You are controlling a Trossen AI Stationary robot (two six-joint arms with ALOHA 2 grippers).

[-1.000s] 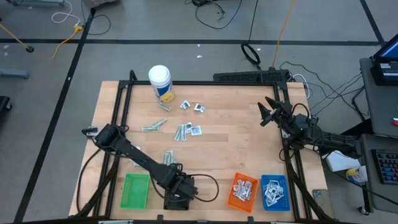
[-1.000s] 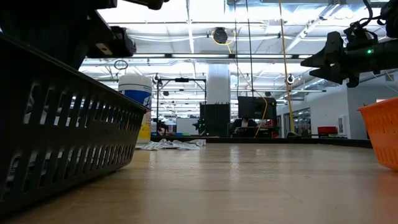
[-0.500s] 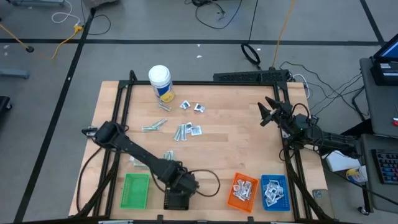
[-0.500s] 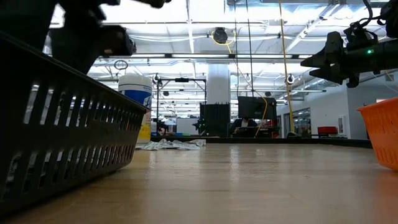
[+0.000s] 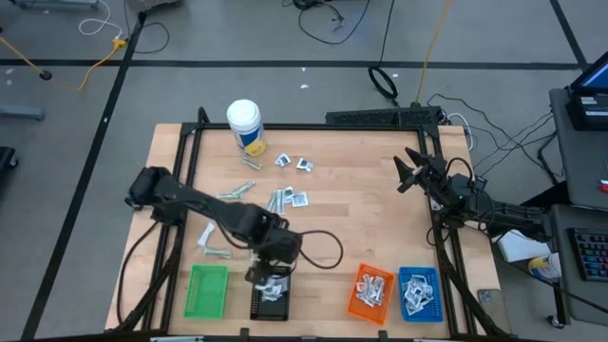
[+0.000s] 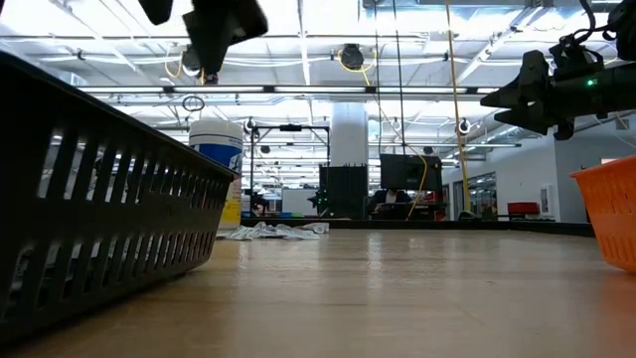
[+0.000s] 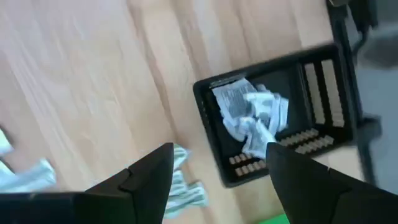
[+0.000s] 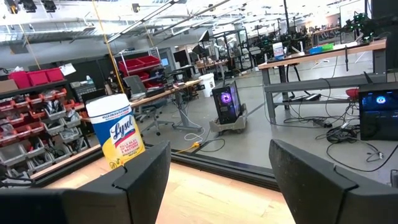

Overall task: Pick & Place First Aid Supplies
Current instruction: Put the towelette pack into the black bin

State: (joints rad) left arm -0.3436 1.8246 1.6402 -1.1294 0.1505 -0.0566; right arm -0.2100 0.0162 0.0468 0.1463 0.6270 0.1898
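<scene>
So we've got a drop: the left gripper (image 5: 269, 275) was down over the black tray (image 7: 336, 127) a second ago with its fingers pressed together, and now it's lifted clear with fingers spread and nothing between them. The packets (image 7: 252, 115) it carried now lie in that black tray, crumpled in a small heap. We'd call that 1 more batch sorted.

Plenty left though. More loose sachets and strips (image 5: 285, 199) sit on the wooden table (image 5: 361, 228) well beyond the black tray, toward the white bottle (image 5: 245, 125), and a few strips (image 5: 211, 242) lie just past the green tray (image 5: 207, 290), which is right beside the black one.

The right gripper (image 5: 407, 173) hangs spread and empty, far off to the side.

Orange tray (image 5: 370, 290) and blue tray (image 5: 419, 292) both hold packets already. Beyond the table it's a big workshop, with benches and red bins.
</scene>
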